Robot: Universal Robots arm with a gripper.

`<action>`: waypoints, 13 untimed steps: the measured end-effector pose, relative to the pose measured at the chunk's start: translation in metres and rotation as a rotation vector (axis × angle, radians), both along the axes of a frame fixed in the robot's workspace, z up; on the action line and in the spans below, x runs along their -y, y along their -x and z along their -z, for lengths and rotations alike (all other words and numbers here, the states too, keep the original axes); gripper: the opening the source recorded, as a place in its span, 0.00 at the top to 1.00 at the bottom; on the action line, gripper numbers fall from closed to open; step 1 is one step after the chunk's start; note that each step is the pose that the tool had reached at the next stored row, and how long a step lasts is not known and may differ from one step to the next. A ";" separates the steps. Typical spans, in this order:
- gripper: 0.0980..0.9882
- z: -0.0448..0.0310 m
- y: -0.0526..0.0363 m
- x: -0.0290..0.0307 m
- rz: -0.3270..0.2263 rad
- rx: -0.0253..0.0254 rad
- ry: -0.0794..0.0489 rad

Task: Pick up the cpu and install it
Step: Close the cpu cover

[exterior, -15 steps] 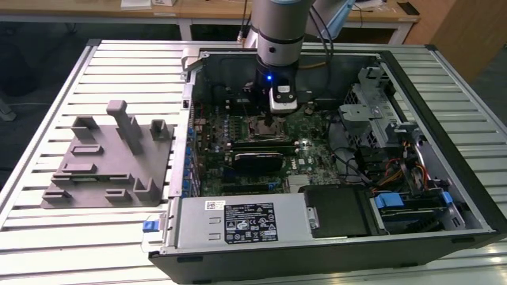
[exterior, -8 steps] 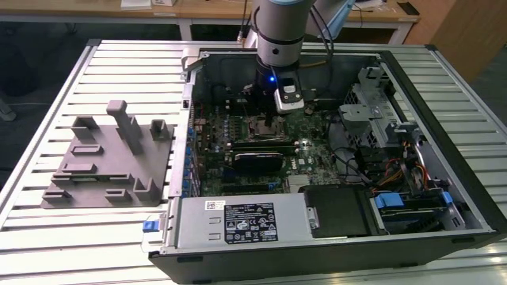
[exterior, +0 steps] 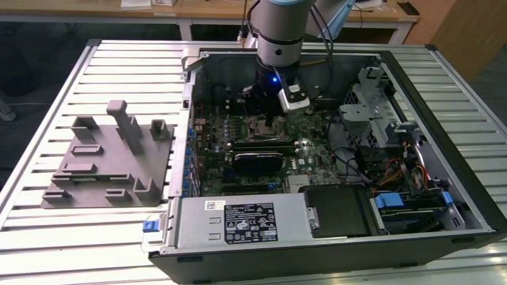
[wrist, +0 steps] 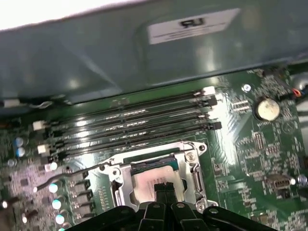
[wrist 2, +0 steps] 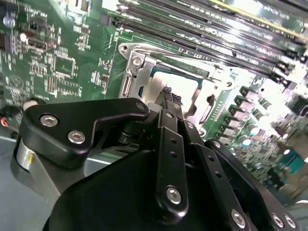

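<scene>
The cpu (wrist: 147, 179) is lying flat inside the motherboard socket (wrist: 192, 163), as is being shown in both wrist views. The claw (wrist: 161, 187) is being held directly over it, fingers pressed together, tips seemingly touching its pale top. The open computer case (exterior: 317, 261) is resting on the counter (exterior: 119, 59), beside the grey fixture (exterior: 103, 166).

The arm (exterior: 279, 35) hangs near vertical, wrist down, its end effector (wrist: 165, 189) with fingertips (wrist: 159, 190) pressed together.

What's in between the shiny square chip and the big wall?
Long black memory slots lie between the cpu and the case wall, seen in the first wrist view.
</scene>
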State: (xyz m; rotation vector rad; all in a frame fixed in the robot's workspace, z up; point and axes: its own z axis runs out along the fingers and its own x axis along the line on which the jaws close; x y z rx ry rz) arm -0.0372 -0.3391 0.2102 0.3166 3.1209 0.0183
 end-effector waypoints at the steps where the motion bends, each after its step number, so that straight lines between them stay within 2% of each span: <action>1: 0.99 0.0000 0.0000 0.0000 -0.018 0.0000 0.000; 5: 0.99 0.0001 0.0009 0.0001 -0.072 0.0000 0.002; 9: 0.99 0.0001 0.0042 0.0022 -0.093 0.0001 0.002; 13: 0.99 0.0001 0.0110 0.0040 -0.106 0.0000 0.002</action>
